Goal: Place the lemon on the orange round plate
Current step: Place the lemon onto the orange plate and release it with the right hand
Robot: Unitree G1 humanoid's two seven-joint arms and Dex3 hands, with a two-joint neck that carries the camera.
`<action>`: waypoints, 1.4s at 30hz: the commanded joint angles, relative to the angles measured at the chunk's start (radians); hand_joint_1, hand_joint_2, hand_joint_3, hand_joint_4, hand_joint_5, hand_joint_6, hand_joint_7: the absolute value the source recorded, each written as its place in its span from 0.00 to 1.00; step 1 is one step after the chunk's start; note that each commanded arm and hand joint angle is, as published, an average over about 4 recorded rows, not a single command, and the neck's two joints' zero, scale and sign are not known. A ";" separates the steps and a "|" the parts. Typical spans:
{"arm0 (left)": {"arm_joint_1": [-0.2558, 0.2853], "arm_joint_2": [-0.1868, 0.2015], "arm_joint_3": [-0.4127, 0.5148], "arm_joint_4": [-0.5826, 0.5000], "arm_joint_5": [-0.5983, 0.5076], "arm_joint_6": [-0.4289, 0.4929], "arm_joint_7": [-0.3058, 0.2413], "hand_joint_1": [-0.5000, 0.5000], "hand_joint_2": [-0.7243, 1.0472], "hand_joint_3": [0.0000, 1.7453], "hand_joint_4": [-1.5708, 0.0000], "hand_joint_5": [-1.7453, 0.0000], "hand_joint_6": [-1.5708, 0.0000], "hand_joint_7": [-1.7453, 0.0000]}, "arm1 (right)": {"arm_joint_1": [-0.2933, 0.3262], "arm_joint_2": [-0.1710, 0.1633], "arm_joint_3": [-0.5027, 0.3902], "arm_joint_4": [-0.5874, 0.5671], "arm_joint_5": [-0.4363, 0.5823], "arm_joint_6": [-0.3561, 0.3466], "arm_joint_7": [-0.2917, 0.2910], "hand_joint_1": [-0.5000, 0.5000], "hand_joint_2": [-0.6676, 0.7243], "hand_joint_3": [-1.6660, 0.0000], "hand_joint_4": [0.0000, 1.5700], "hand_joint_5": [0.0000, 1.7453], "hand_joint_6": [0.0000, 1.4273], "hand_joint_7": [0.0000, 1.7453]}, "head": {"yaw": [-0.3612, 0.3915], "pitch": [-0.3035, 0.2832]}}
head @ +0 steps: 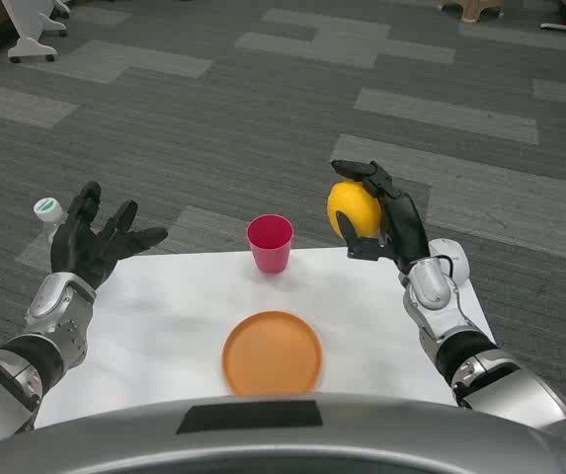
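The right hand is raised above the table's far right corner, forearm angled up from the lower right, palm turned toward the left, and its black fingers are wrapped round the lemon from above and below, so the fruit is held clear of the table. Down and to the left of that hand, nearer the robot, the orange plate lies flat on the white surface with nothing on it. Between hand and plate, a little farther back, a pink cup stands upright near the table's far edge, just left of the lemon and lower. The left hand hovers over the far left corner, fingers spread and pointing away, holding nothing. Just to the left of its fingers sits a small white bottle with a green cap.
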 commanded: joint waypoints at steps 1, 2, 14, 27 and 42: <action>0.000 0.020 0.002 0.003 0.004 -0.011 -0.003 1.00 1.00 0.05 0.98 1.00 1.00 1.00 | -0.022 -0.005 0.021 -0.003 0.009 -0.004 -0.019 0.08 0.05 0.19 0.27 0.89 0.30 0.32 | -0.003 -0.009; 0.000 0.020 0.002 0.003 0.004 -0.011 -0.003 1.00 1.00 0.05 0.98 1.00 1.00 1.00 | -0.022 -0.005 0.021 -0.002 0.009 -0.004 -0.019 0.08 0.05 0.19 0.27 0.89 0.30 0.32 | -0.002 -0.008; 0.000 0.020 0.002 0.003 0.005 -0.010 -0.003 1.00 1.00 0.05 0.98 1.00 1.00 1.00 | -0.022 -0.006 0.032 -0.002 0.009 -0.004 -0.020 0.08 0.05 0.19 0.27 0.89 0.30 0.32 | 0.005 -0.017; -0.007 0.022 -0.002 0.003 0.005 -0.010 -0.003 1.00 1.00 0.05 0.98 1.00 1.00 1.00 | -0.047 -0.052 0.325 0.021 0.011 0.011 -0.011 0.08 0.05 0.19 0.21 0.89 0.26 0.33 | 0.041 -0.079; -0.008 0.018 -0.004 0.009 0.006 -0.010 0.001 1.00 0.99 0.04 0.98 1.00 1.00 1.00 | -0.115 -0.042 0.491 0.096 0.012 0.084 0.020 0.08 0.08 0.19 0.20 0.89 0.24 0.33 | 0.104 -0.169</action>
